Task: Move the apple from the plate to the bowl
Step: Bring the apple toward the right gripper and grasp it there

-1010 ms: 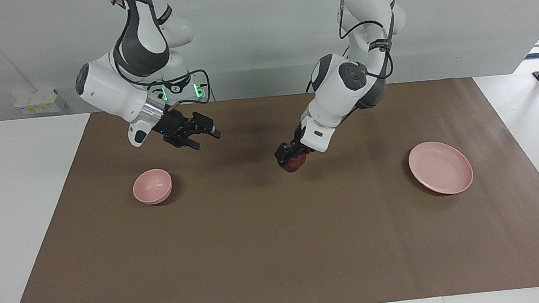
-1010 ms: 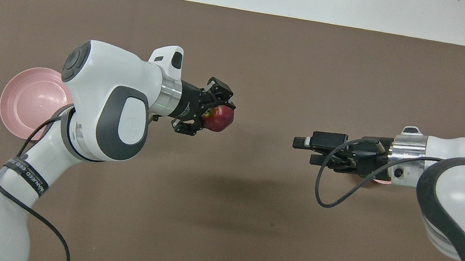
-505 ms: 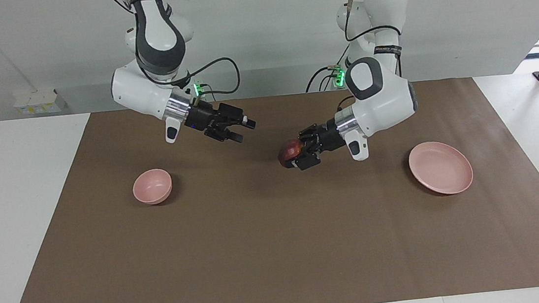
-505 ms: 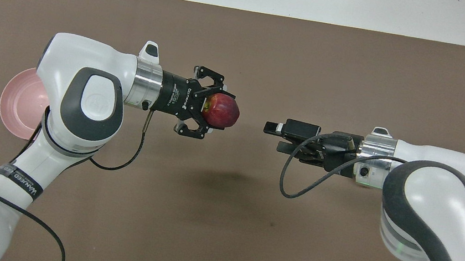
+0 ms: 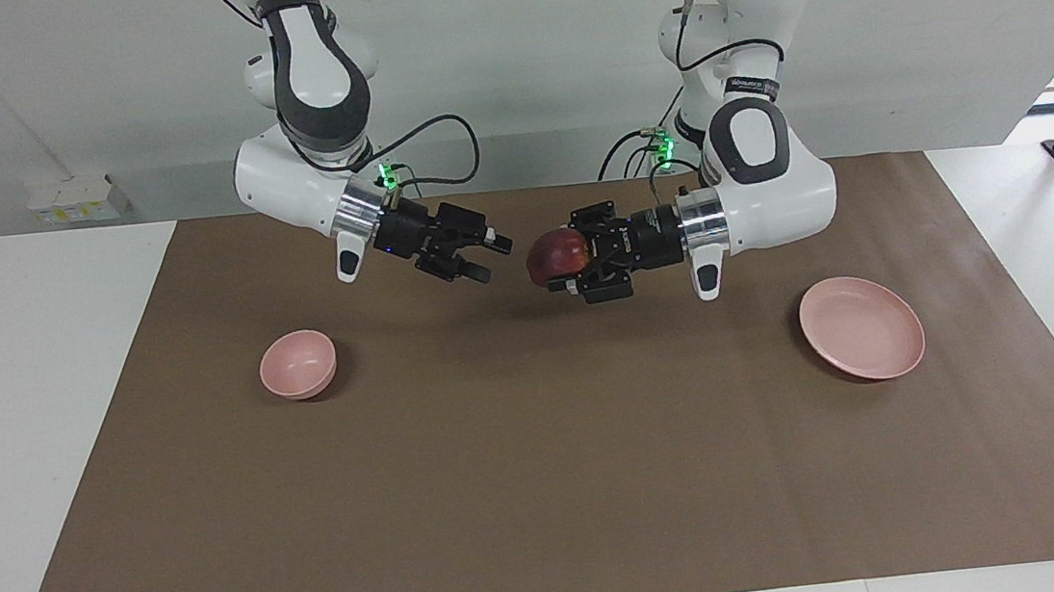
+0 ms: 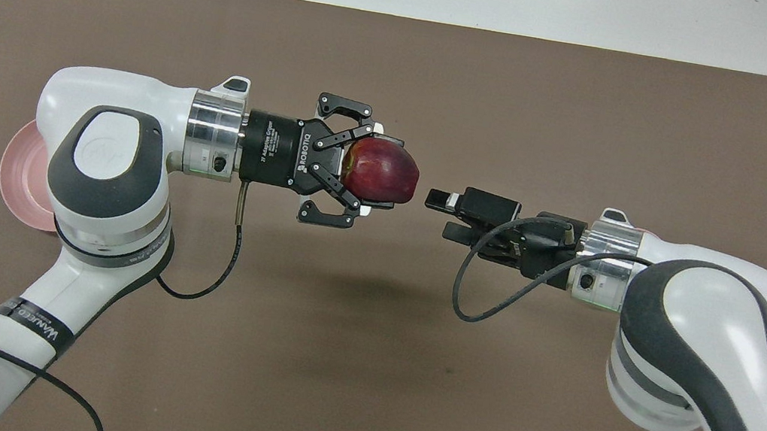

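Facing view: the apple is off the plate and up in the air over the middle of the table, toward the robots' edge. It is clamped in the left end effector, which lies level and points at the right arm. The plate sits bare near the left arm's end of the table, and the bowl sits near the right arm's end with nothing in it. So the lift is done; the handover, the carry and the drop into the bowl are left, as I judge it. The right end effector hangs over the table just beside the apple, its 2 fingers spread apart and holding nothing, with a gap between it and the fruit.

Overhead view: the left end effector grips the apple from 2 sides, fingers closed on it. The right end effector faces it, fingers parted, close to the apple but apart from it. The plate shows as a sliver at the left arm's elbow; the bowl is almost wholly hidden under the right arm.
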Available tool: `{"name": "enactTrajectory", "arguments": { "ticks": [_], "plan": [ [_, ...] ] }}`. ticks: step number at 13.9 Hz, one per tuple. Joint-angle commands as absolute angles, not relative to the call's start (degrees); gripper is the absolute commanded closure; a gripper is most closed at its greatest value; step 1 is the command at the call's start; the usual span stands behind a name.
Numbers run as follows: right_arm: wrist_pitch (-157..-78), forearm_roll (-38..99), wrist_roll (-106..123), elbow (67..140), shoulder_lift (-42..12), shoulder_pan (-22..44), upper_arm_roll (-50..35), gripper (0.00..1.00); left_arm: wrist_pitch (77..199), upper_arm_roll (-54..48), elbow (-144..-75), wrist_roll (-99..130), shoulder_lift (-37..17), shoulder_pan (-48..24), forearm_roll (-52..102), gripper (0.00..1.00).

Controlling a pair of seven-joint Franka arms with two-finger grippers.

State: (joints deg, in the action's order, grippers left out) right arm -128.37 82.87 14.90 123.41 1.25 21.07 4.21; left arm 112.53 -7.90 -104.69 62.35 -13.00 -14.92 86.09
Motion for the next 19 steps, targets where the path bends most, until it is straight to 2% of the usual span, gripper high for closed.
{"name": "enactTrajectory", "arguments": {
  "ticks": [1, 9, 13, 16, 19],
  "plan": [
    [-129.64, 87.44, 13.45, 122.7, 1.06, 21.8, 4.13, 0.0, 113.11, -9.05, -108.63, 63.19, -9.41, -14.94, 89.64, 1.0],
    [-130.25, 87.89, 5.54, 120.32, 1.49, 22.23, 4.04, 0.0, 113.38, -9.67, -110.83, 63.19, -8.26, -16.0, 90.26, 1.0],
    [-136.74, 87.63, 5.63, 120.76, 1.58, 26.45, 4.04, 0.0, 114.69, -10.19, -110.92, 63.19, -8.09, -16.87, 92.54, 1.0],
    [-136.23, 87.28, 5.45, 120.94, 1.58, 26.37, 4.04, 0.0, 119.79, -13.18, -110.83, 63.19, -8.09, -16.79, 93.96, 1.0],
    [-133.78, 87.28, 3.79, 120.76, 1.76, 25.49, 4.13, 0.0, 119.45, -13.18, -110.74, 63.19, -8.17, -16.61, 93.96, 1.0]
  ]
}}
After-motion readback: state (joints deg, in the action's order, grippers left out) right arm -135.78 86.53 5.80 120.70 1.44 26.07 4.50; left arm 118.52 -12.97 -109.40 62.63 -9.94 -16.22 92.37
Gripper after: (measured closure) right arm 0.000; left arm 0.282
